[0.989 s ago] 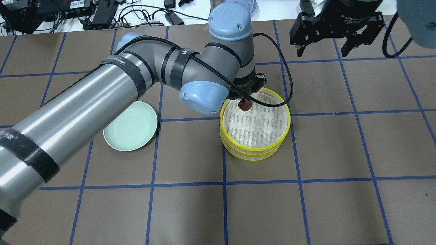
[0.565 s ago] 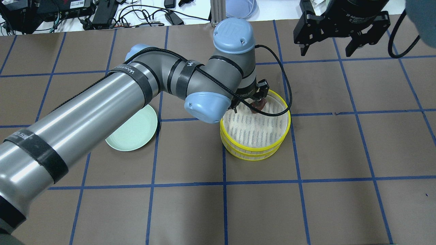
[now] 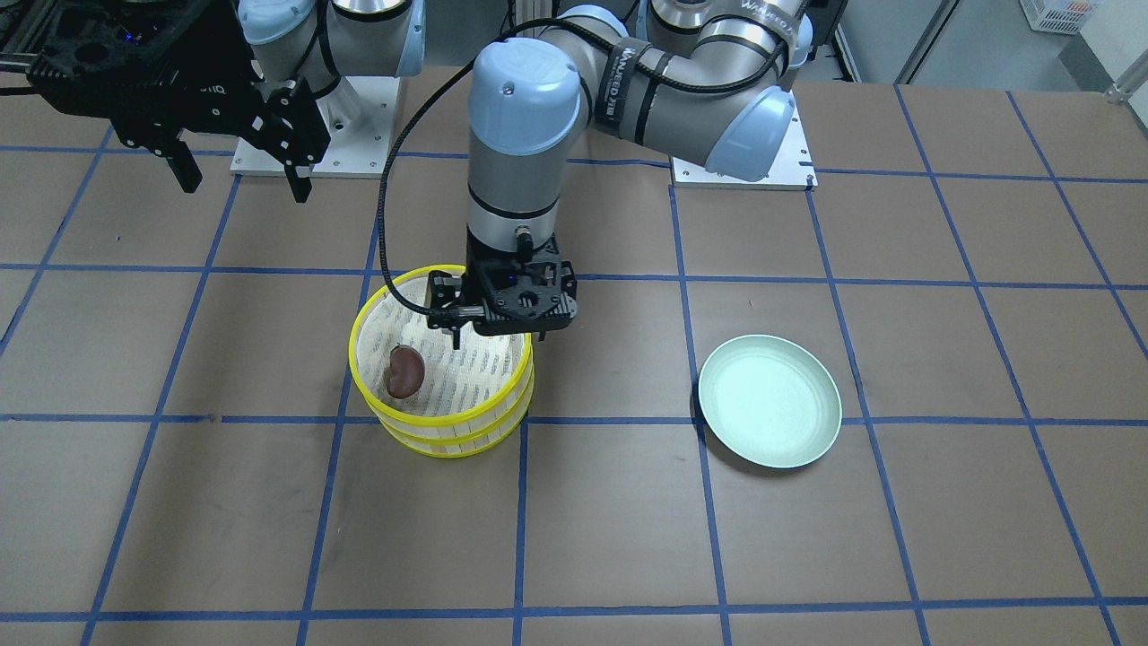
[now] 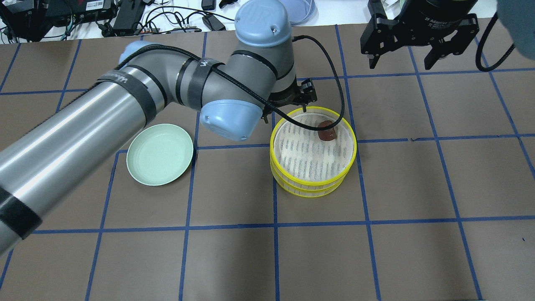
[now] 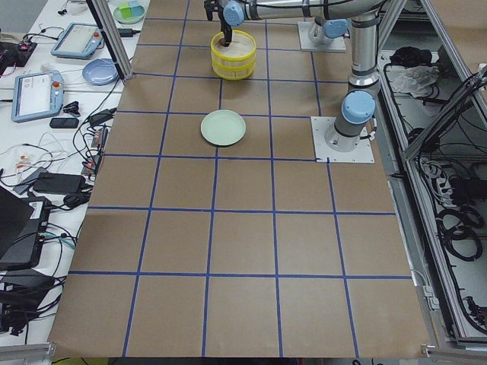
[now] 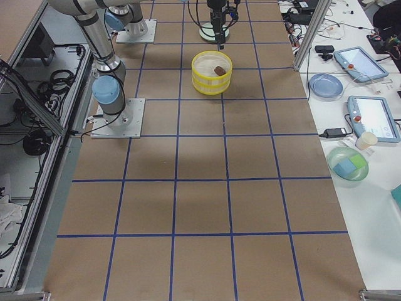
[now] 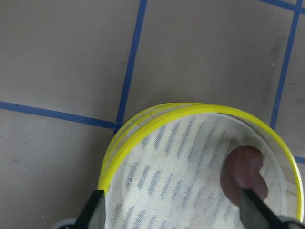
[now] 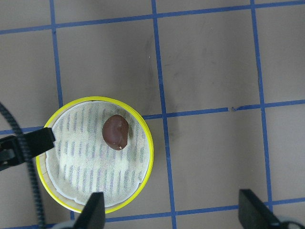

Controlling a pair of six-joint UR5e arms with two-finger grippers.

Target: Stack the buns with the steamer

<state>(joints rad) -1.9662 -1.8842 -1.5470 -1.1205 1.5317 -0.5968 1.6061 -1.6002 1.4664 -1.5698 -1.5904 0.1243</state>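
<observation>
The dark reddish-brown bun (image 4: pixel 327 131) lies on the cloth liner in the top tier of the yellow two-tier steamer (image 4: pixel 309 184), near its far right side. It also shows in the front view (image 3: pixel 405 371) and the left wrist view (image 7: pixel 244 172). My left gripper (image 3: pixel 498 332) is open and empty, just above the steamer's far left rim (image 7: pixel 143 133). My right gripper (image 4: pixel 402 63) is open and empty, high above the table's far right. The pale cream bun is not in view.
An empty mint-green plate (image 4: pixel 159 154) sits on the table to the left of the steamer. The brown mat with blue grid lines covers the table. Cables and devices lie beyond the far edge.
My left gripper came down over the steamer with the brown bun, let it go, and drew back to the left. The bun now rests in the top tier. The right gripper has hardly moved.
</observation>
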